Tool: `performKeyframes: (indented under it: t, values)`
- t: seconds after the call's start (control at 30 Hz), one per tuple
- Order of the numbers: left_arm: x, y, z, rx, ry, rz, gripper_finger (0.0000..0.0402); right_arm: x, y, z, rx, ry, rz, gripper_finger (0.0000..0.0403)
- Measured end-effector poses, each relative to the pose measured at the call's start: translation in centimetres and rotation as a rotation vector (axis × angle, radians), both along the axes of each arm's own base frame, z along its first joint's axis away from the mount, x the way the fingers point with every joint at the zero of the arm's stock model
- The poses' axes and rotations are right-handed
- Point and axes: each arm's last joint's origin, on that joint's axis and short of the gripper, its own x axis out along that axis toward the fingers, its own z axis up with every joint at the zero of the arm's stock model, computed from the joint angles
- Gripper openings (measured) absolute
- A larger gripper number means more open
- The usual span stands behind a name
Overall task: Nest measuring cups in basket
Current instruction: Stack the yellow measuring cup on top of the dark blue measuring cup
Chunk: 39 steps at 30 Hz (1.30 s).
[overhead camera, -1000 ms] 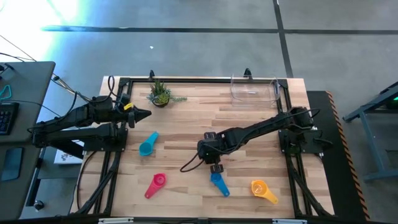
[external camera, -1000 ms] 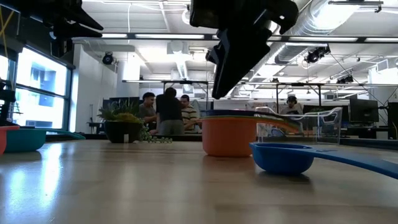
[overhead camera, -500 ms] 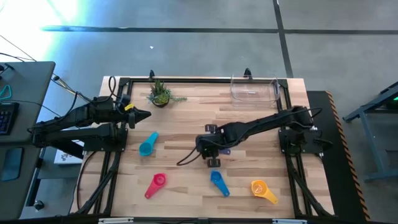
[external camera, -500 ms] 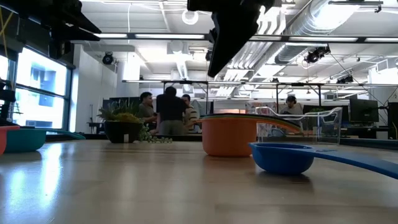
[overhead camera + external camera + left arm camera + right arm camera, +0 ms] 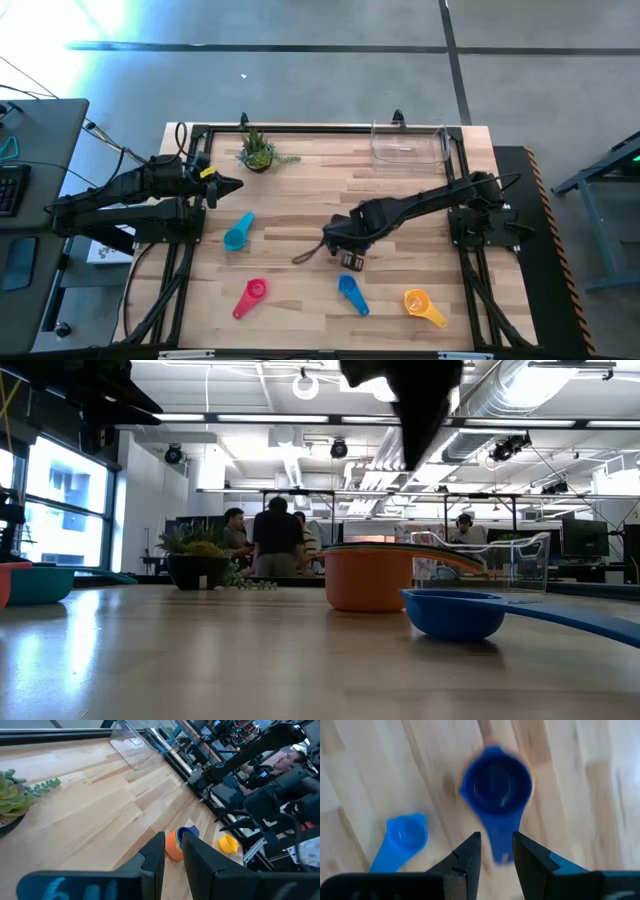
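An orange-red cup (image 5: 496, 784) with a dark purple-blue cup nested in it stands on the table's middle (image 5: 368, 576). My right gripper (image 5: 496, 840) hovers open above this stack, well clear of it in the low view (image 5: 415, 420); the inner cup's handle shows between the fingers. The arm hides the stack in the high view. The blue cup (image 5: 350, 293), yellow cup (image 5: 422, 305), pink cup (image 5: 250, 297) and teal cup (image 5: 238, 232) lie apart on the table. The clear basket (image 5: 408, 143) stands at the far right. My left gripper (image 5: 235, 185) waits slightly open at the left edge.
A small potted plant (image 5: 258, 152) stands at the far edge, left of the middle. A black frame (image 5: 320, 128) runs round the table. Bare wood lies between the stack and the basket. People stand in the room beyond the far edge (image 5: 268, 540).
My right gripper has risen away from the table over the blue cup and the stack, and has shifted slightly toward the right edge. The cups have stayed where they were.
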Motion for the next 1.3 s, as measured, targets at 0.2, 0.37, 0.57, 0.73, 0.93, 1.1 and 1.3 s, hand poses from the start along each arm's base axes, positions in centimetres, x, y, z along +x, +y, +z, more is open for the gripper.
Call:
performKeyframes:
  t: [0.2,0.37,0.57,0.73,0.93,1.1,1.3]
  values:
    - [0.0,0.0,0.0,0.025,0.005,-0.009,0.0058,-2.0,2.5,-0.1,-0.035,0.098,-0.097,0.0103]
    - [0.0,0.0,0.0,0.083,0.018,-0.030,0.0058,-3.4,4.6,-0.1,-0.049,0.130,-0.219,0.0103]
    - [0.1,0.0,0.3,0.151,-0.002,-0.049,0.0058,-5.1,7.2,-0.1,-0.058,0.143,-0.358,0.0103]
    - [0.3,0.1,1.1,0.176,-0.078,-0.040,0.0058,-6.8,9.3,-0.1,-0.059,0.175,-0.439,0.0103]
    - [0.6,0.0,2.2,0.237,-0.190,-0.073,0.0058,-9.1,11.5,0.5,-0.068,0.168,-0.532,0.0103]
    - [1.3,0.0,3.2,0.252,-0.290,-0.144,0.0058,-11.0,12.2,2.0,-0.064,0.107,-0.592,0.0103]
    - [3.0,0.2,4.4,0.232,-0.272,-0.202,0.0058,-12.9,11.7,4.7,-0.056,-0.093,-0.643,0.0103]
